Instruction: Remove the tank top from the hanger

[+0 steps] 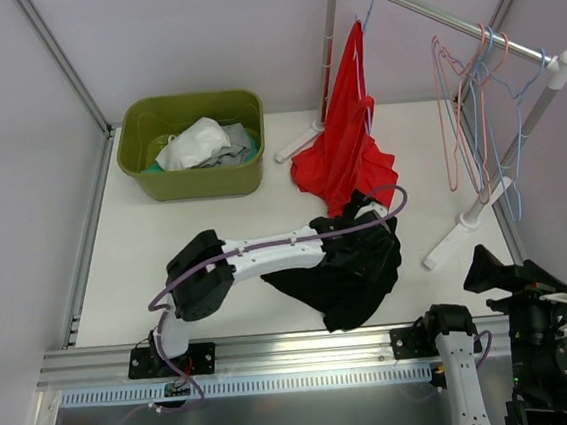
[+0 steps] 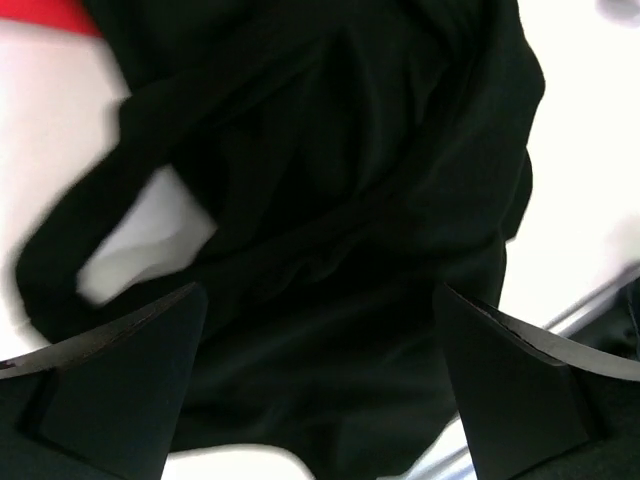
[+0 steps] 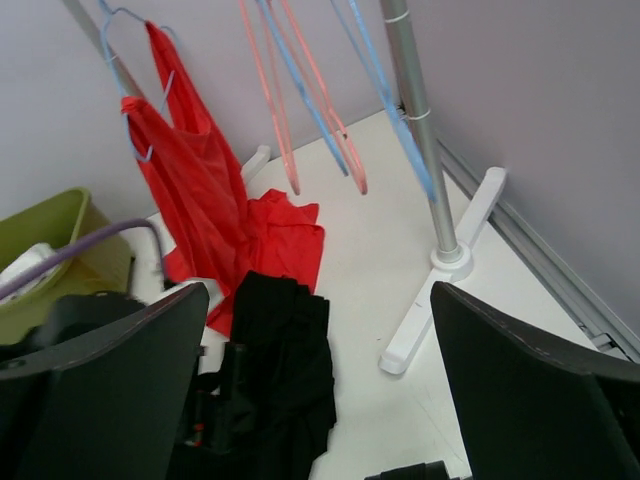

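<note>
A: How is the step in hand best done?

B: At lower right the right gripper (image 3: 318,292) is seen spread wide, empty. At centre the left gripper (image 2: 318,300) is likewise held wide, with nothing pinched and the black garment (image 1: 354,271) lying beneath. The black garment should be gripped and lifted off the table.

A: Where is the red tank top (image 1: 343,151) found?

B: Just beyond the left gripper, toward the upper right. It is hung on the hanger, its hem pooled on the table (image 1: 214,219).

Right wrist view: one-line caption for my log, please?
Red tank top hangs on a blue hanger, its hem pooled on the table beside a black garment.
</note>
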`<action>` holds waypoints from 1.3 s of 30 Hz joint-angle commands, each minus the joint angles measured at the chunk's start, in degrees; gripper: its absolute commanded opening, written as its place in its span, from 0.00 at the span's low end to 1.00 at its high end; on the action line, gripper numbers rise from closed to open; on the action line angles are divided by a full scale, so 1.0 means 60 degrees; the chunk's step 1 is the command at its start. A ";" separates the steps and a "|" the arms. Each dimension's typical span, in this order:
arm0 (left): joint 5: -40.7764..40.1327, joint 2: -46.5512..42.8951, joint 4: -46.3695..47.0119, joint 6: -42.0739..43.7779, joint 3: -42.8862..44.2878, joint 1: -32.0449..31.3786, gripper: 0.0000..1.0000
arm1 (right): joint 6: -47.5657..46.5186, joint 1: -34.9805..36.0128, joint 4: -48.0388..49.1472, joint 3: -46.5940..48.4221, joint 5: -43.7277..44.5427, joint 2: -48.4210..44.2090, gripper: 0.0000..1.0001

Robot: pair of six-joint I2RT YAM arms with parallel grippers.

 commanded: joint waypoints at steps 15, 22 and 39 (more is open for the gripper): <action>-0.1259 -0.1434 -0.0567 -0.1544 -0.1192 -0.0978 0.00 | -0.0616 0.1105 -0.0452 0.0320 -0.0591 -0.0455 0.99; -0.3411 -0.5304 -0.2336 -0.0504 -0.0097 -0.1169 0.00 | -0.0454 0.1164 -0.0452 0.0305 -0.0518 -0.0514 1.00; -0.1323 -0.3566 -0.3659 0.1021 0.7301 0.6869 0.00 | -0.0469 0.1354 -0.0423 0.0290 -0.0722 -0.0500 0.99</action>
